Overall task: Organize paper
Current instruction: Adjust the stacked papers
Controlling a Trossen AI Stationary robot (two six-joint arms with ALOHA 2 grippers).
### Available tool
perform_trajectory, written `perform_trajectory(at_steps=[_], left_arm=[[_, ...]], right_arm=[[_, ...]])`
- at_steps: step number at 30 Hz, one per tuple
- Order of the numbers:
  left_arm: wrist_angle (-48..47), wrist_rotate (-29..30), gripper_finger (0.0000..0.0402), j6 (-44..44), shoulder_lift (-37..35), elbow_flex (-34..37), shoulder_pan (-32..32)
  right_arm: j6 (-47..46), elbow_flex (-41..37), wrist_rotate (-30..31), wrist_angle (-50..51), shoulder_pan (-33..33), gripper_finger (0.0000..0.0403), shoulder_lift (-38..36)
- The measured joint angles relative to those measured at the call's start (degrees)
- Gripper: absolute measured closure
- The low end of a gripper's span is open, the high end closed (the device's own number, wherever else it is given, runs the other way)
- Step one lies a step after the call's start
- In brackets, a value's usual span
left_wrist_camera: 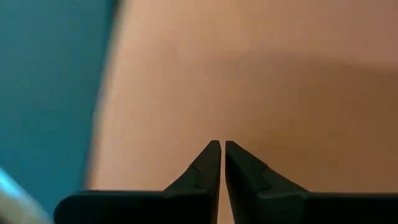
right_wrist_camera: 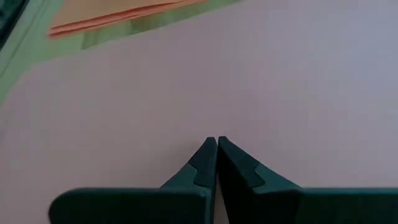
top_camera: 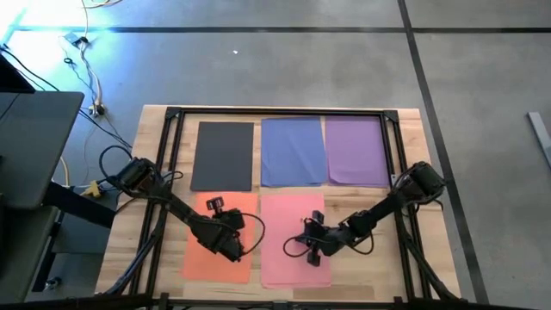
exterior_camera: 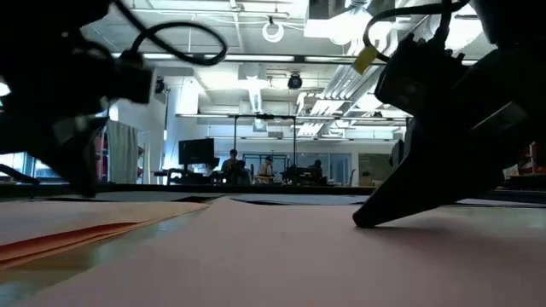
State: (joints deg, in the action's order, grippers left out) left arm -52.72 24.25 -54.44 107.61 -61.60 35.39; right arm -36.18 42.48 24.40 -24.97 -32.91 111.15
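Five sheets of paper lie flat on the wooden table. Dark grey (top_camera: 225,155), blue (top_camera: 293,151) and purple (top_camera: 355,151) form the far row. Orange (top_camera: 207,254) and pink (top_camera: 288,267) form the near row. My left gripper (top_camera: 234,248) is shut and points steeply down over the orange sheet (left_wrist_camera: 261,74). My right gripper (top_camera: 310,250) is shut and slants down onto the pink sheet (right_wrist_camera: 280,81). In the low view the orange sheet (exterior_camera: 77,230) shows on the left and the pink sheet (exterior_camera: 281,256) fills the foreground. My left gripper (left_wrist_camera: 222,144) has its shut fingertips a little above the orange sheet. My right gripper (exterior_camera: 363,223) rests its shut fingertips on the pink sheet's middle part (right_wrist_camera: 217,124), slanting down from the table's right side. The sheet lies flat on the table.
A black metal frame (top_camera: 280,112) runs around the table's edges. Bare wood (top_camera: 370,258) shows to the right of the pink sheet. A dark desk (top_camera: 34,146) and cables (top_camera: 86,86) lie off the table's left side. People sit far back in the room (exterior_camera: 247,166).
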Motion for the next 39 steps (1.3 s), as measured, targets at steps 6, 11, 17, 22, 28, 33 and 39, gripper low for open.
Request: perform_trajectory(at_steps=[6,11,17,22,28,33,39], left_arm=[[4.89,1.86,0.0401,-9.44,-0.31,1.83,4.57],[6.61,2.79,0.0401,-16.69,-0.26,1.88,6.08],[6.51,4.32,0.0401,-17.49,-0.09,1.9,6.31],[6.04,4.8,0.0401,-15.86,-0.02,1.55,6.19],[-1.47,5.29,0.0402,-14.77,0.15,-3.61,6.05],[-7.8,9.37,0.0402,-12.92,0.04,-9.6,3.48],[-6.98,16.46,0.0402,-1.06,0.02,-11.08,-5.57]], right_arm=[[-1.8,0.0,0.57,4.33,-2.35,0.0403,-1.22],[-1.46,0.02,1.27,5.28,-2.93,0.0403,-1.22],[1.6,-0.09,0.48,4.04,-1.45,0.0403,-1.08],[3.71,-0.22,0.44,2.6,-1.19,0.0403,-1.02],[5.15,-0.5,2.78,5.68,-1.57,0.0403,-5.74],[3.43,-0.37,10.59,17.06,-1.26,0.0403,-16.41],[-4.15,-0.24,14.12,38.75,7.87,0.0403,-29.51]])
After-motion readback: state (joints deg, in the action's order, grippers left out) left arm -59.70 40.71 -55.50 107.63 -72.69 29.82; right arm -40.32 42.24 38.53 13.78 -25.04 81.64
